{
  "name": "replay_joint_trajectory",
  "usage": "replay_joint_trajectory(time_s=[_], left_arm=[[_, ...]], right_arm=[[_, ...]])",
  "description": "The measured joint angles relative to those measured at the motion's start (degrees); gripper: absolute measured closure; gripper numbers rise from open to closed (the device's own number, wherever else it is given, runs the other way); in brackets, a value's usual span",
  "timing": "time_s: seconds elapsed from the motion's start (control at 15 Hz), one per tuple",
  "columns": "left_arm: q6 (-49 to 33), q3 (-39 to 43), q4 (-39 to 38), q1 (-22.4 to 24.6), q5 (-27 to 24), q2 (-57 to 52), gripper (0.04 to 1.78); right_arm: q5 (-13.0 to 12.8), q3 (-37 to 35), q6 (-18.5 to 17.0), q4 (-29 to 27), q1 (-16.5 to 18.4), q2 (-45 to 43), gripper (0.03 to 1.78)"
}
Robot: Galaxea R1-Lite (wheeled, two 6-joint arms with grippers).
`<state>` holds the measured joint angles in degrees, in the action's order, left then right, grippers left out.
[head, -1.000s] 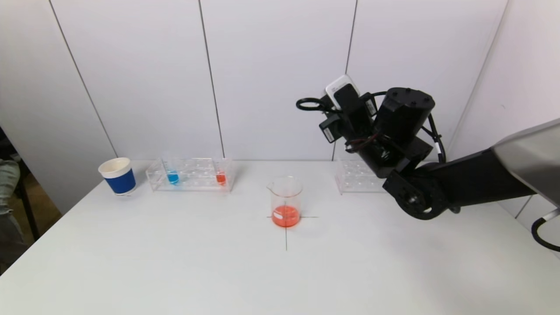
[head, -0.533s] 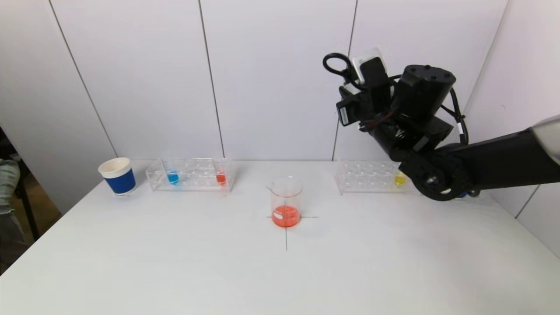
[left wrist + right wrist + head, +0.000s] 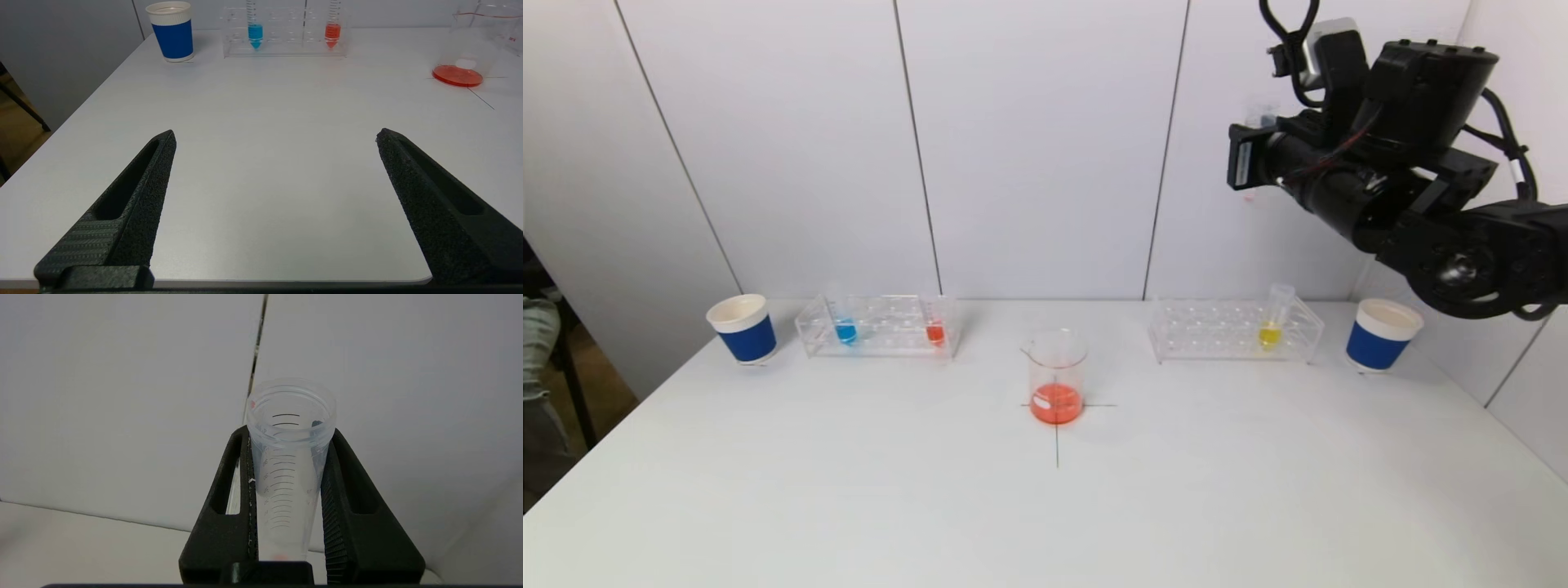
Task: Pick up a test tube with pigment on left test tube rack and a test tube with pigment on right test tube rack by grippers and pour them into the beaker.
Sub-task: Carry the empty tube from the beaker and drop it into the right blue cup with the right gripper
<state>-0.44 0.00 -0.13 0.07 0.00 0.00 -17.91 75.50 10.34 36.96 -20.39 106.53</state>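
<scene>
Left of the clear beaker [image 3: 1057, 371] with its orange-red liquid, tubes hold blue [image 3: 845, 331] and orange [image 3: 935, 331]; right of it, yellow [image 3: 1269, 334]. Both cups [image 3: 743, 328] [image 3: 1382, 335] are blue with white rims.

Bright, even, diffuse light from overhead, no hard shadows. Table [image 3: 849, 506] reads near-white w/ soft grey shade around the beaker [image 3: 1057, 377] base and under both racks. Mild sheen on table in lower centre of left wrist view, no strong glare. Head view sharp centre to edge; dim strip at far left. Right wrist view: test tube [image 3: 289, 457] rim crisp, wall behind soft with a dark seam. Left wrist view: near fingers [image 3: 135, 204] sharp, beaker at upper right slightly washed out.
</scene>
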Motion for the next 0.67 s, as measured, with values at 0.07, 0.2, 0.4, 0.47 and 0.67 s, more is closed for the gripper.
replay_joint_trajectory(time_s=[0.07, 0.2, 0.4, 0.47, 0.67], left_arm=[[0.0, 0.0, -0.02, 0.0, 0.0, 0.0, 0.1], [0.02, 0.0, -0.02, 0.0, -0.02, 0.0, 0.1], [0.02, 0.0, -0.02, 0.0, 0.0, 0.0, 0.1], [0.02, 0.0, -0.02, 0.0, 0.0, 0.0, 0.1], [0.02, 0.0, -0.02, 0.0, 0.0, 0.0, 0.1]], right_arm=[[0.02, 0.63, -2.54, -2.82, 1.24, -0.78, 1.31], [0.38, 2.43, -7.28, -8.24, 3.73, -1.83, 1.31], [0.88, 5.16, -10.36, -12.79, 8.91, -2.26, 1.31], [1.32, 5.99, -11.15, -12.58, 10.86, -1.94, 1.31], [2.8, 8.13, -12.26, -12.98, 16.38, -0.74, 1.31]])
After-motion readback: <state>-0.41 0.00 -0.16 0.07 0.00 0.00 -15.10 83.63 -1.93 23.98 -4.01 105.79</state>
